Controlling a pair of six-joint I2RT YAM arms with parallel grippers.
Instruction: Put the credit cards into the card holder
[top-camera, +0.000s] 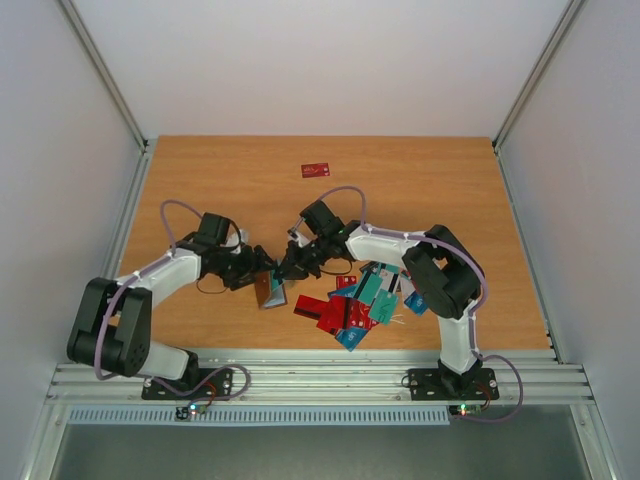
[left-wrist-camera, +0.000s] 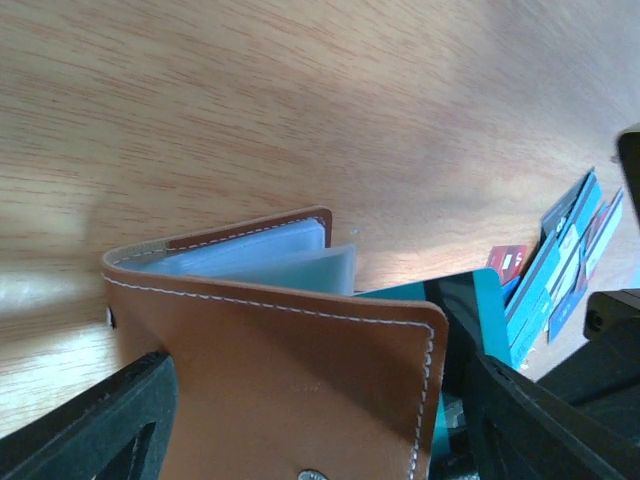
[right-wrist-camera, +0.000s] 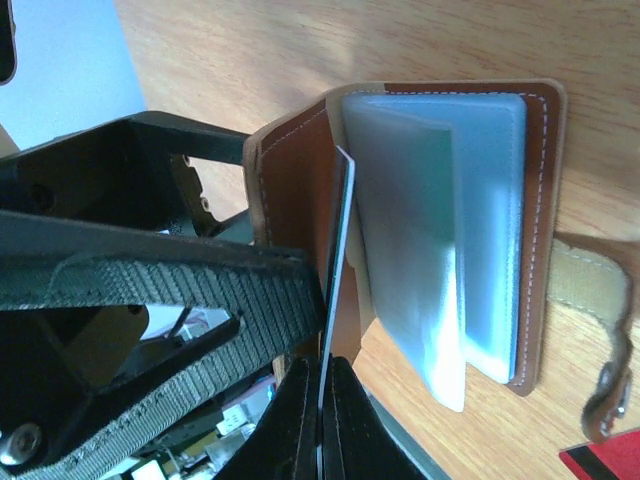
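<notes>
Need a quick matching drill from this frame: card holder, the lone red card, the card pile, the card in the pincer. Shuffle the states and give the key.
Things
1. brown leather card holder
2. single dark red plastic card
3. heap of red, teal and blue plastic cards
4. thin plastic card seen edge-on

States
A. lying alone at the far side of the wooden table
B. pinched in the right pincer
C. open, held in the left pincer
D. spread at the table's near edge

Pairs: 1-C, 2-A, 3-D, 4-B
</notes>
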